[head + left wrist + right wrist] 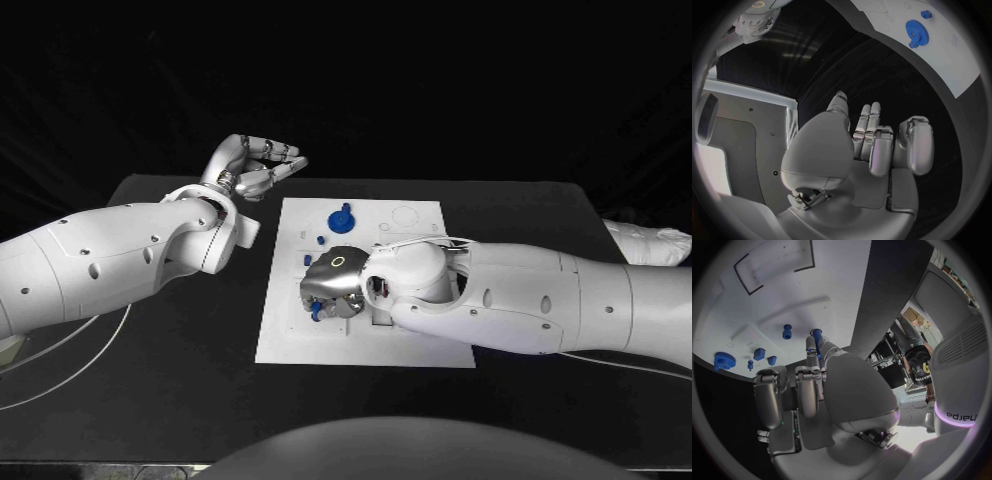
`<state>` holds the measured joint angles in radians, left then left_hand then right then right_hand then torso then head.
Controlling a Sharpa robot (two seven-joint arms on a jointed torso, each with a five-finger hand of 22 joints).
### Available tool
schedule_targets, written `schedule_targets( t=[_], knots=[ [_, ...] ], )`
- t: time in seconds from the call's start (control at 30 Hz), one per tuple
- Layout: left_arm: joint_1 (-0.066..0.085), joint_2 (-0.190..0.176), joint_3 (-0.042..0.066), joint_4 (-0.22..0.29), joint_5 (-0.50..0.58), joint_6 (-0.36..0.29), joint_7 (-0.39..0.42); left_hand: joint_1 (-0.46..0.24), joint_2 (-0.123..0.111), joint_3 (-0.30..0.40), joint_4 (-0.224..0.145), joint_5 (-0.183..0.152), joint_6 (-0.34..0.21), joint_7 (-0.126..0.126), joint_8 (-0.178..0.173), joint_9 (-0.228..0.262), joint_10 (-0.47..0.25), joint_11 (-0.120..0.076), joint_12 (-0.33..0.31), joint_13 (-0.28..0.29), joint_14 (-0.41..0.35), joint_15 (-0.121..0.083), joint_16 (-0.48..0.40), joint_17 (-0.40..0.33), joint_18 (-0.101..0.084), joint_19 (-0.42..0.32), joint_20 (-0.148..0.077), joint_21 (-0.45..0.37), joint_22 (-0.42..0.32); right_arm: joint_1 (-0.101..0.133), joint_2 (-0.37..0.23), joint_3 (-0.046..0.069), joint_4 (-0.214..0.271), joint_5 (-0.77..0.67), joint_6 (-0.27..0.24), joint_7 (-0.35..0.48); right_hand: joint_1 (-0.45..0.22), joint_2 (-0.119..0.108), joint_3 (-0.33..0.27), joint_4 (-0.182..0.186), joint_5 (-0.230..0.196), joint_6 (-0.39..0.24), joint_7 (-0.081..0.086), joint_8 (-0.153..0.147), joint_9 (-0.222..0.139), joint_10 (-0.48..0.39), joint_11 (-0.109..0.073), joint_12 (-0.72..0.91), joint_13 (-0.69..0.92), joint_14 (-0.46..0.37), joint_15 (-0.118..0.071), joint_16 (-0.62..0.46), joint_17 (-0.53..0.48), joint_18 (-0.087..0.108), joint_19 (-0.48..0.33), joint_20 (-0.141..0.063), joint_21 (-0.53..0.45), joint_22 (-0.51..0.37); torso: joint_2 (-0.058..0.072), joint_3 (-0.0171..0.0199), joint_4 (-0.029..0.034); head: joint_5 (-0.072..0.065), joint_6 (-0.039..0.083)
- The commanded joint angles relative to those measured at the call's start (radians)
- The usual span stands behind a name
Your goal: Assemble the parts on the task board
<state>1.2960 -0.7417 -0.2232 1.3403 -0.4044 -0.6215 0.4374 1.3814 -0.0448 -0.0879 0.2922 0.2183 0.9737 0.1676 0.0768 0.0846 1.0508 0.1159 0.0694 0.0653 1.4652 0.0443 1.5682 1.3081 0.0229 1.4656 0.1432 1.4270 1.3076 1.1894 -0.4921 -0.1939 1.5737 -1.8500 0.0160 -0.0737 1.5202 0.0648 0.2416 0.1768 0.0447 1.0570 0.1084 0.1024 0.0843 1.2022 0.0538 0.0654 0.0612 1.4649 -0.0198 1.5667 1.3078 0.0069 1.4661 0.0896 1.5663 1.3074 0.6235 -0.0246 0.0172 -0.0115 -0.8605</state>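
The white task board point(289, 340) lies in the middle of the black table. A blue gear point(342, 218) rests on its far part, also seen as the gear point(914, 31) and the gear point(723, 360). My right hand point(335, 283) is low over the board's left middle and pinches a blue peg point(816, 335) between a finger and the thumb; the peg point(315, 312) shows just under the hand. A second blue peg point(787, 331) stands close beside it. Small blue pieces point(319, 239) lie between hand and gear. My left hand point(257, 165) hovers off the board's far left corner, fingers curled in on nothing.
The board has printed outlines and recesses point(773, 265) on its right side. Black table point(159, 370) surrounds the board on all sides. My right forearm point(534, 295) covers the board's right half.
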Motion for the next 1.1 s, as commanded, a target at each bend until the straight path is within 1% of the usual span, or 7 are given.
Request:
schedule_targets(
  t=[0.03, 0.5, 0.67, 0.73, 0.77, 0.87, 1.1],
  knots=[
    [0.001, 0.001, 0.001, 0.003, 0.001, 0.010, 0.009, 0.005, 0.009, 0.005, 0.000, -0.002, 0.005, 0.000, -0.004, -0.002, -0.004, 0.001, -0.005, -0.002, 0.106, 0.003, 0.003, 0.263, 0.012, 0.015, 0.003, -0.006, 0.218, -0.004, 0.003, -0.002, -0.003, -0.016, -0.002, -0.011, -0.001, 0.009, 0.007, 0.002, 0.003, 0.014, -0.004, 0.005, 0.005, -0.008, 0.001, -0.005, -0.001, 0.106, -0.001, 0.004, 0.263, -0.007, 0.105, -0.002, 0.004, 0.263, 0.000, 0.0005, 0.0005, -0.001, 0.001],
    [0.001, 0.000, 0.001, 0.003, 0.001, 0.010, 0.008, 0.005, 0.009, 0.005, 0.000, -0.002, 0.005, 0.000, -0.004, -0.002, -0.004, 0.001, -0.005, -0.002, 0.106, 0.003, 0.003, 0.263, 0.012, 0.015, 0.003, -0.006, 0.218, -0.005, 0.005, -0.002, -0.006, -0.028, 0.014, -0.012, 0.001, 0.004, 0.009, 0.000, 0.002, 0.010, -0.004, 0.002, 0.004, -0.015, 0.001, -0.006, -0.002, 0.106, -0.002, 0.004, 0.263, -0.007, 0.105, -0.003, 0.004, 0.263, -0.001, 0.0004, 0.0000, 0.000, 0.000],
    [0.001, 0.000, 0.001, 0.002, 0.001, 0.010, 0.008, 0.008, 0.011, 0.004, 0.000, -0.001, 0.004, 0.000, -0.005, -0.002, -0.005, 0.001, -0.005, -0.002, 0.106, 0.003, 0.003, 0.263, 0.012, 0.015, 0.003, -0.006, 0.218, -0.005, 0.004, -0.002, -0.005, -0.027, 0.012, -0.012, -0.027, -0.056, -0.020, 0.012, 0.002, -0.069, 0.017, -0.042, -0.015, -0.099, 0.019, -0.008, -0.003, 0.106, 0.009, 0.004, 0.263, -0.007, 0.105, 0.003, 0.004, 0.263, -0.001, 0.0003, -0.0002, -0.001, 0.000],
    [0.001, 0.001, 0.001, 0.002, 0.001, 0.010, 0.008, 0.008, 0.011, 0.004, 0.000, -0.001, 0.004, 0.000, -0.005, -0.002, -0.005, 0.001, -0.005, -0.002, 0.106, 0.003, 0.003, 0.263, 0.012, 0.015, 0.003, -0.006, 0.218, -0.005, 0.003, -0.003, -0.005, -0.026, 0.000, -0.015, -0.056, -0.103, -0.051, 0.021, 0.006, -0.138, 0.035, -0.044, -0.025, -0.144, 0.037, -0.009, -0.003, 0.106, 0.022, 0.004, 0.263, -0.007, 0.105, 0.010, 0.004, 0.263, -0.001, 0.0000, -0.0001, -0.001, 0.001],
    [0.001, 0.001, 0.001, 0.002, 0.001, 0.010, 0.008, 0.008, 0.011, 0.004, 0.000, -0.001, 0.004, 0.000, -0.005, -0.002, -0.005, 0.001, -0.005, -0.002, 0.106, 0.003, 0.003, 0.263, 0.012, 0.015, 0.003, -0.006, 0.218, -0.005, 0.003, -0.003, -0.005, -0.026, -0.007, -0.015, -0.067, -0.100, -0.057, 0.026, 0.001, -0.175, 0.040, -0.043, -0.022, -0.169, 0.045, -0.005, 0.000, 0.106, 0.039, 0.004, 0.263, -0.007, 0.105, 0.020, 0.004, 0.263, 0.000, 0.0001, 0.0005, -0.001, 0.000],
    [0.001, 0.001, 0.001, 0.001, 0.001, 0.010, 0.008, 0.008, 0.011, 0.004, 0.000, -0.001, 0.004, 0.000, -0.005, -0.002, -0.005, 0.001, -0.005, -0.002, 0.106, 0.003, 0.003, 0.263, 0.012, 0.015, 0.003, -0.006, 0.218, -0.005, 0.001, -0.003, -0.003, -0.025, -0.035, -0.016, -0.099, -0.132, -0.093, 0.029, 0.002, -0.222, 0.051, -0.043, -0.022, -0.213, 0.061, -0.006, 0.000, 0.106, 0.052, 0.004, 0.263, -0.007, 0.105, 0.031, 0.004, 0.263, 0.000, 0.0003, 0.0000, 0.000, 0.000],
    [0.001, 0.001, 0.001, 0.001, 0.001, 0.010, 0.008, 0.008, 0.011, 0.004, 0.000, -0.001, 0.004, 0.000, -0.005, -0.002, -0.005, 0.001, -0.005, -0.002, 0.106, 0.003, 0.003, 0.263, 0.012, 0.015, 0.003, -0.006, 0.218, -0.005, -0.007, -0.003, 0.005, -0.016, -0.095, -0.014, -0.133, -0.147, -0.126, 0.034, 0.002, -0.249, 0.054, -0.038, -0.018, -0.242, 0.069, -0.003, 0.002, 0.106, 0.057, 0.004, 0.263, -0.007, 0.105, 0.041, 0.004, 0.263, 0.000, 0.0003, 0.0003, -0.001, -0.001]
  ],
)
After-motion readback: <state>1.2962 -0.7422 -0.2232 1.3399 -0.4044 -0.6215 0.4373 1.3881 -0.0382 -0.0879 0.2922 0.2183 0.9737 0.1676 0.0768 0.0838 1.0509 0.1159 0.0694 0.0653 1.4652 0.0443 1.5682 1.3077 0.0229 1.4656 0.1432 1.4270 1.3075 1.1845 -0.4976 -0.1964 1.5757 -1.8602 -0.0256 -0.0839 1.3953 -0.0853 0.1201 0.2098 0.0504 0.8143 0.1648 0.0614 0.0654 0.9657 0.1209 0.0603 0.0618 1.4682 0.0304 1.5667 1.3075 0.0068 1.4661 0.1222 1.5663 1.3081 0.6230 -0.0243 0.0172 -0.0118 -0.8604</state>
